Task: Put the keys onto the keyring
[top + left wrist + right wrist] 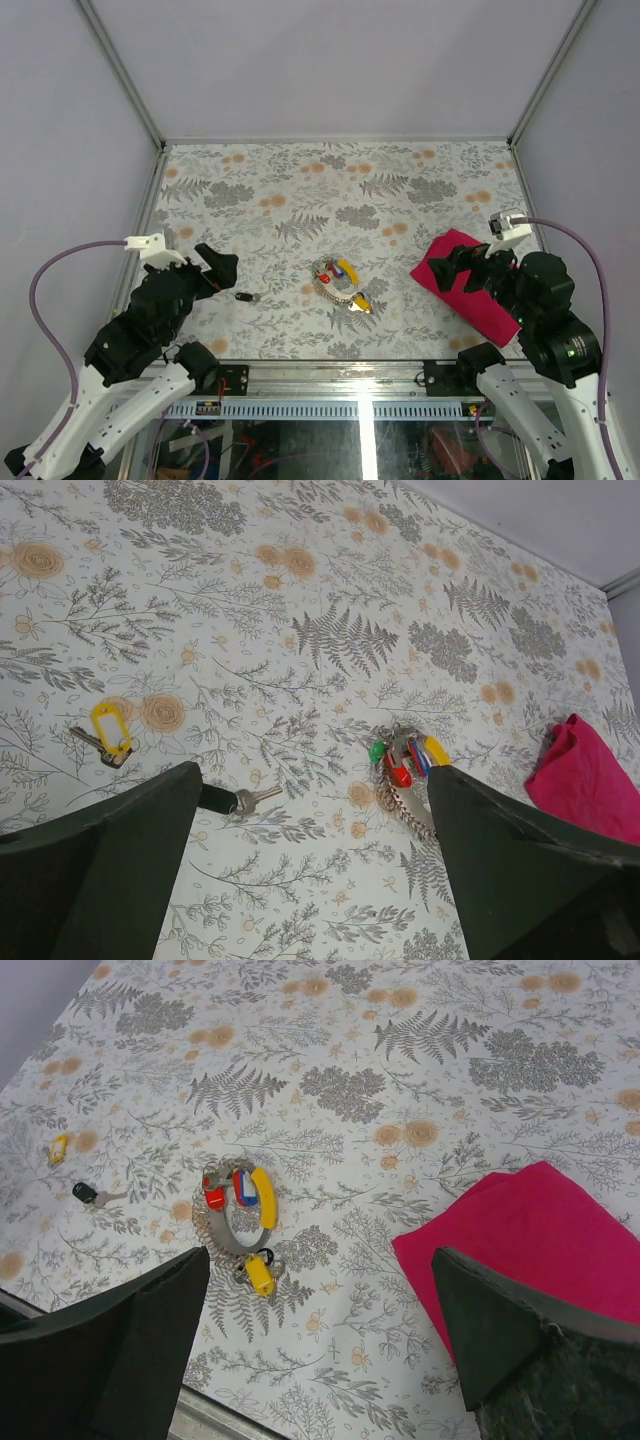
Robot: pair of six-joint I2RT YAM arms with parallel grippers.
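Note:
The keyring (335, 291) is a thin silvery coiled loop lying mid-table, and it also shows in both wrist views (404, 809) (236, 1243). Red, blue and yellow keys (238, 1190) cluster at its top, and a yellow-headed key (259, 1275) lies at its bottom. A black-headed key (245, 297) (235, 800) lies alone to the left. A yellow-tagged key (108, 728) lies further left. My left gripper (220, 270) (312, 777) hovers open just left of the black key. My right gripper (447, 265) (320, 1260) is open over the cloth's left edge, holding nothing.
A magenta cloth (472, 288) (545, 1235) lies at the right under my right gripper. The floral table cover (330, 190) ends at a metal front rail (330, 378). Grey walls enclose the table at the back and on both sides.

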